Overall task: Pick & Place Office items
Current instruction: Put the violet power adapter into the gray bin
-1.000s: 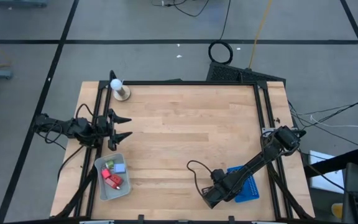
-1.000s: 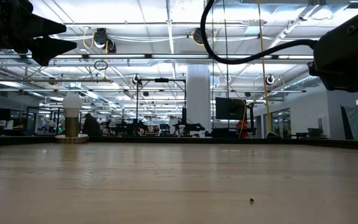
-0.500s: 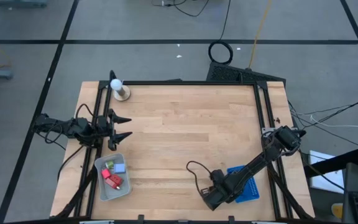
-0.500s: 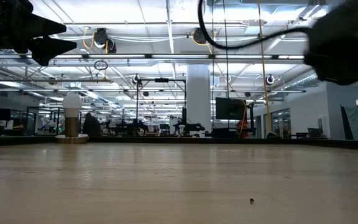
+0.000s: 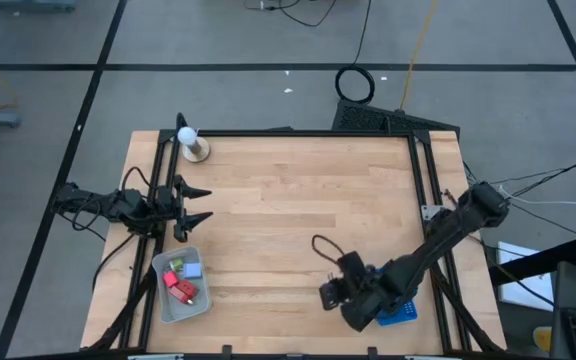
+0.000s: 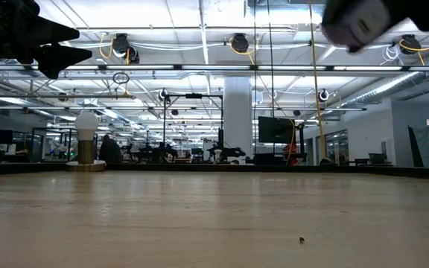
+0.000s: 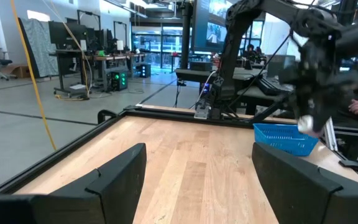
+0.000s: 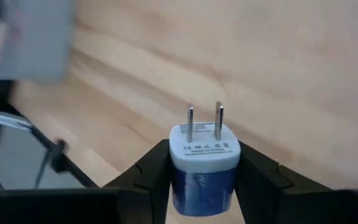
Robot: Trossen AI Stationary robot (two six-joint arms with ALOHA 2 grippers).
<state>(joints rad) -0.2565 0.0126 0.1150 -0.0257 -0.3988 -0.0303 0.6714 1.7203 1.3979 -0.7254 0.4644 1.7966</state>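
Observation:
My right gripper [image 5: 329,295] hangs above the table's near right part, next to the blue tray [image 5: 400,313], and is shut on a blue-and-white plug charger [image 8: 204,168] with two metal prongs. The grey tray [image 5: 158,270] at the near left holds office items: a red block [image 5: 180,288], a light-blue block [image 5: 193,269] and a green-white bit [image 5: 177,265]. My left gripper [image 5: 200,205] waits open and level at the table's left edge, with nothing between its fingers [image 7: 120,177]. My right gripper pinches the charger's two blue side walls [image 8: 178,177] between its two fingers [image 8: 151,171]. The fingers slant down toward the table. The charger is lifted clear of the wood, its white face and prongs [image 8: 218,121] pointing away from the gripper.
A white ball on a wooden base [image 5: 190,142] stands at the far left corner. Black rails [image 5: 423,200] run along the table's left, far and right edges. Bare wood [image 5: 298,210] fills the middle between the trays.
My right gripper has risen from the blue tray and tipped, shifting a little toward the table's far edge, with the charger lifted clear. In the low view the arm has climbed to the top of the picture.

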